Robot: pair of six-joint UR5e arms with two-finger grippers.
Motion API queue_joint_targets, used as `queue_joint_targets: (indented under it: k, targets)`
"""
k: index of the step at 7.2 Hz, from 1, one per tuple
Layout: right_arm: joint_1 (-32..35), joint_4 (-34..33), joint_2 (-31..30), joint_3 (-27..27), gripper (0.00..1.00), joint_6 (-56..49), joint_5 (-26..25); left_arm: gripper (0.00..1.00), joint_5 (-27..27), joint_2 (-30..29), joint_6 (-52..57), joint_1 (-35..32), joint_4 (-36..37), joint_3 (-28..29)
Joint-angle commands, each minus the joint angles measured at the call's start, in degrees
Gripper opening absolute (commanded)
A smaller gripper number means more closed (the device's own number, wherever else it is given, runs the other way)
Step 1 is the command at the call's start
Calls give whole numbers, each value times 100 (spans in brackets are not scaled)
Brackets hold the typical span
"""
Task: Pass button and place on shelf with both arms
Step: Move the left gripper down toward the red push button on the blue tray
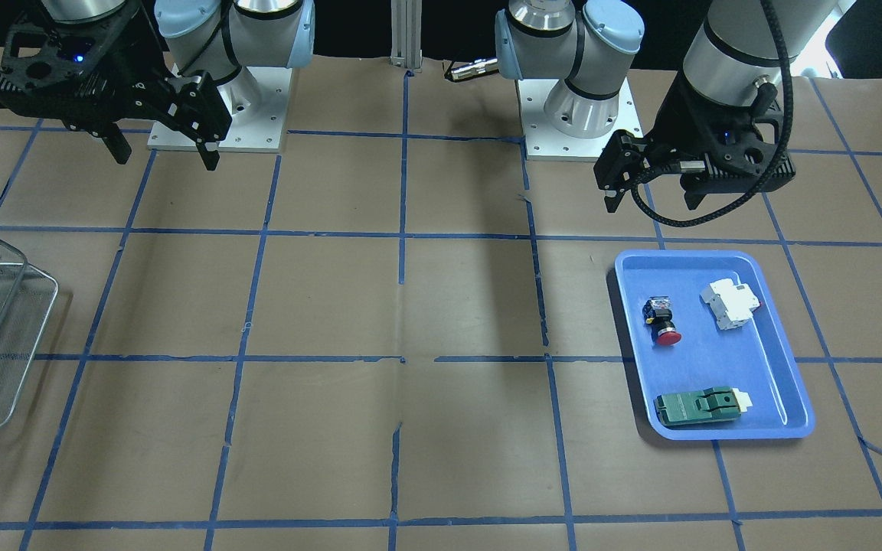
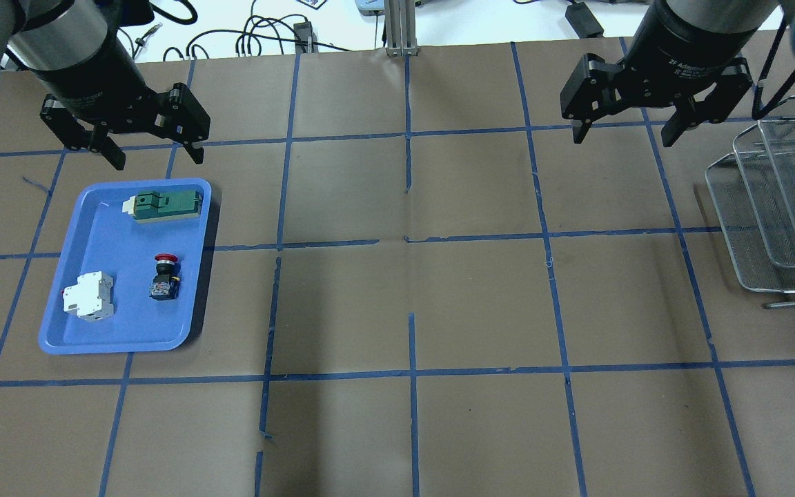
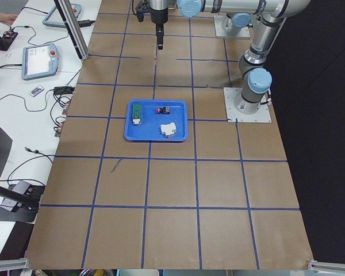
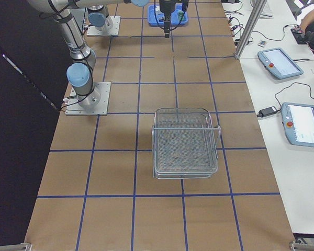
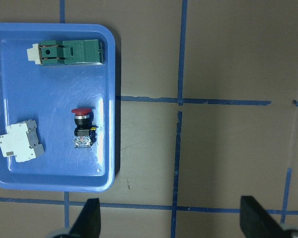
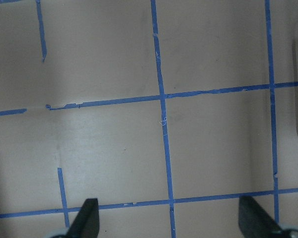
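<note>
The button, red cap and black body, lies on its side in the blue tray, also seen in the front view and the left wrist view. My left gripper hangs open and empty well above bare table beside the tray; it also shows in the front view. My right gripper is open and empty, high over bare table beside the shelf. The wire-mesh shelf stands at the table's right end and looks empty.
The tray also holds a white breaker block and a flat green switch. The brown paper table is gridded with blue tape. The arm bases stand at the robot's edge. An aluminium post is at the far edge.
</note>
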Motion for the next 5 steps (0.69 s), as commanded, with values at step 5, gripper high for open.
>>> queue_joint_targets:
  k: [5]
  targets:
    - [0, -4, 1, 0, 100, 9, 3, 100, 0, -235, 893, 428, 367, -352]
